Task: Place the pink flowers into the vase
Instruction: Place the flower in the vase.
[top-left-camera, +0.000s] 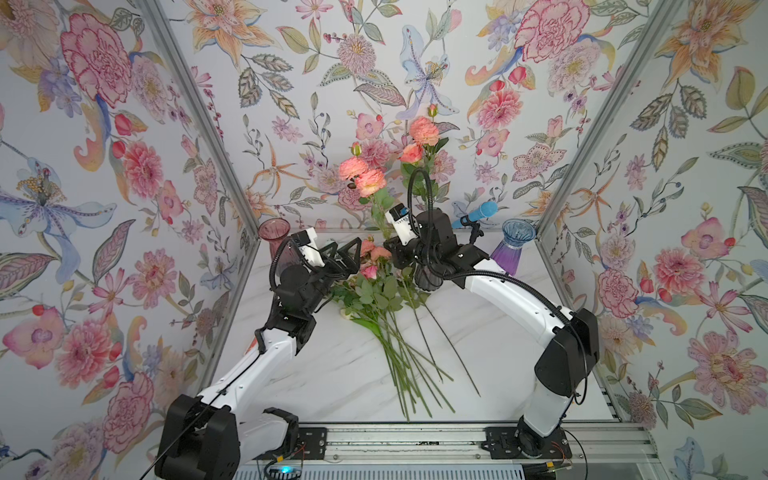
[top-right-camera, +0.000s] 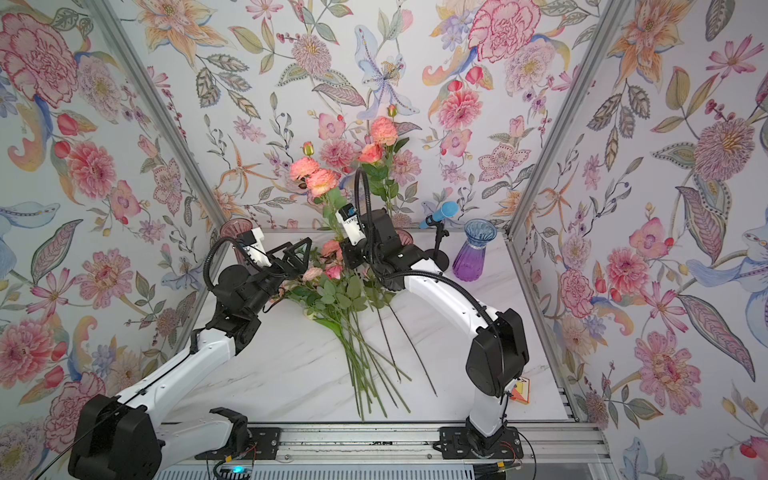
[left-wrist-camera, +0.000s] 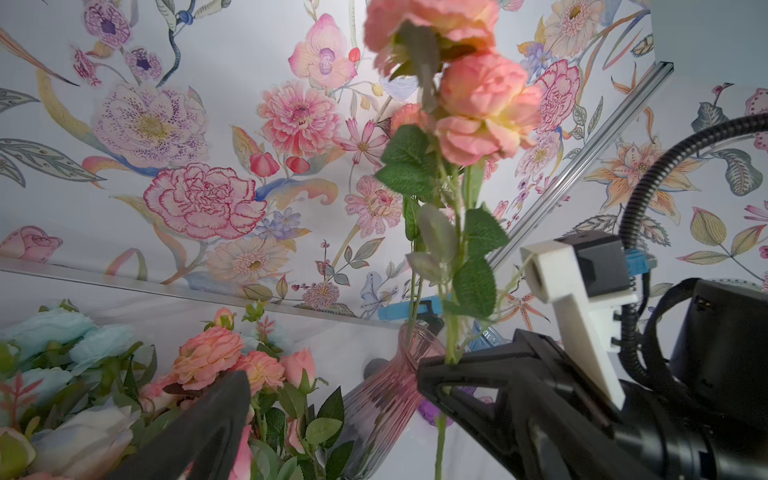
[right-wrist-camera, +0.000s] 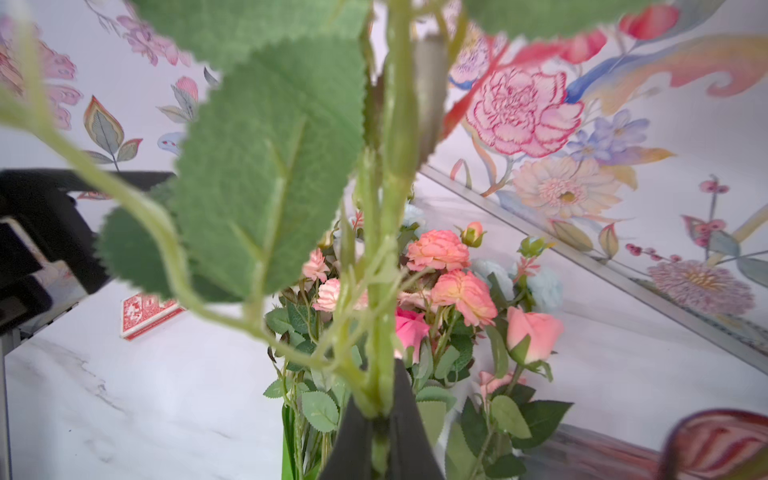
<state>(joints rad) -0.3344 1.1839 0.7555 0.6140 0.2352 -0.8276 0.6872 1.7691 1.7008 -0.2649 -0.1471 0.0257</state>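
One stem at the vase (left-wrist-camera: 386, 399), most pink flowers (top-left-camera: 376, 252) yet to go
The right fingers (right-wrist-camera: 401, 415) pinch a leafy stem (left-wrist-camera: 482, 99) of salmon blooms upright beside the pink vase mouth, where another stem seems already planted; the left fingers (top-left-camera: 354, 250) gape empty near the rest, heaped with green stems on the bench (top-left-camera: 324, 365)

Both top views looked steeply down from above the front edge, sharing nearly the whole table (top-left-camera: 316, 374) and papered walls (top-left-camera: 104, 124). The left wrist camera sat low, facing across at the walls. The right wrist camera sat nearest, leaves (right-wrist-camera: 270, 166) filling its frame. Both wrist views shared the pink flowers (left-wrist-camera: 208, 357) lying on the table.
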